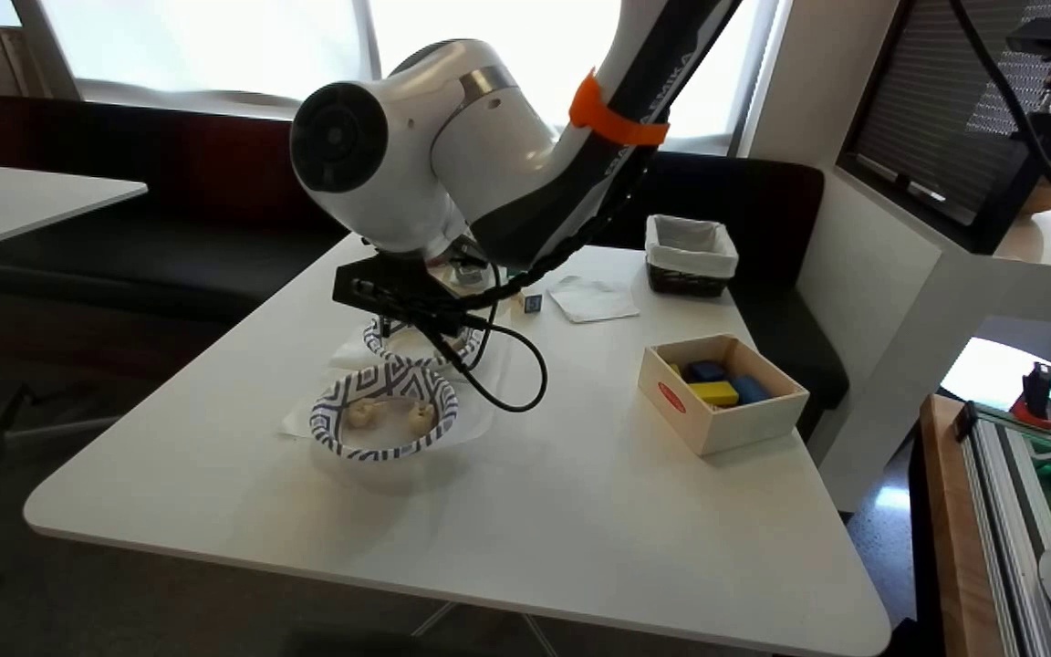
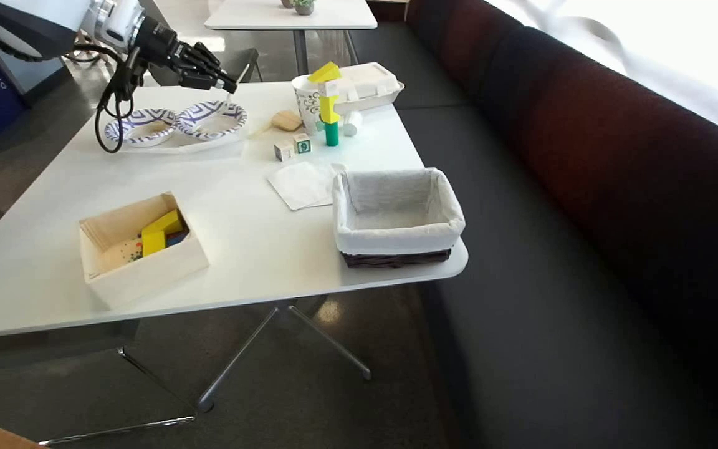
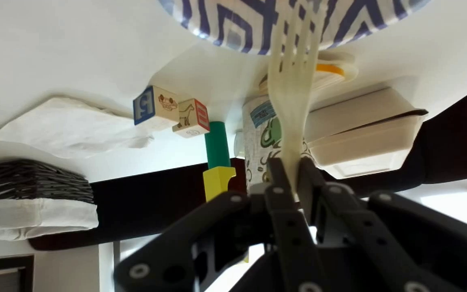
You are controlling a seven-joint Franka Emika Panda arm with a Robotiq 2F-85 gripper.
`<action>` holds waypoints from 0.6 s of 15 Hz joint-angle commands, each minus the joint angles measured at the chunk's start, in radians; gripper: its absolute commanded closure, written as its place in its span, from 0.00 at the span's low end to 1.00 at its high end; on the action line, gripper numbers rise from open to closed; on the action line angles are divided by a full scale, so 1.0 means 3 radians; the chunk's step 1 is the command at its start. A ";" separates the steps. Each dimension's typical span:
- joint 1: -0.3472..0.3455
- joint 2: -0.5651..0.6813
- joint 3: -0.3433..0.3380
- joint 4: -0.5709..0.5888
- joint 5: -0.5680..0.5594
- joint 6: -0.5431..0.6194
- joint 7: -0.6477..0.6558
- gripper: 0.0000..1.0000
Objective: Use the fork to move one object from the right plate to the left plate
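Two patterned blue-and-white paper plates with raised rims stand side by side. In an exterior view, the near plate [image 1: 329,429] holds two tan lumps [image 1: 361,412], [image 1: 421,417]. The far plate [image 1: 374,339] is partly hidden by the arm; I cannot make out its contents. They also show as the left plate [image 2: 116,132] and right plate [image 2: 234,114] in an exterior view. My gripper [image 2: 229,86] is shut on a pale plastic fork [image 3: 292,93]. The fork points down, its tines over the right plate's rim [image 3: 237,28] in the wrist view; contact is unclear.
Beyond the plates are a patterned cup [image 2: 306,105], a takeaway container [image 2: 365,90], a green-and-yellow block stack [image 2: 331,133] and letter blocks [image 2: 284,151]. A napkin [image 2: 301,185], a lined basket [image 2: 396,242] and a wooden box of blocks [image 2: 147,274] also stand on the table.
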 commanded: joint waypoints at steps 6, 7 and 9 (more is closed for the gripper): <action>-0.0507 -0.0036 0.0640 0.0017 -0.0245 -0.0350 -0.0262 0.97; -0.0539 -0.0031 0.0670 0.0024 -0.0245 -0.0353 -0.0313 0.97; -0.0575 -0.0023 0.0711 0.0037 -0.0254 -0.0363 -0.0395 0.97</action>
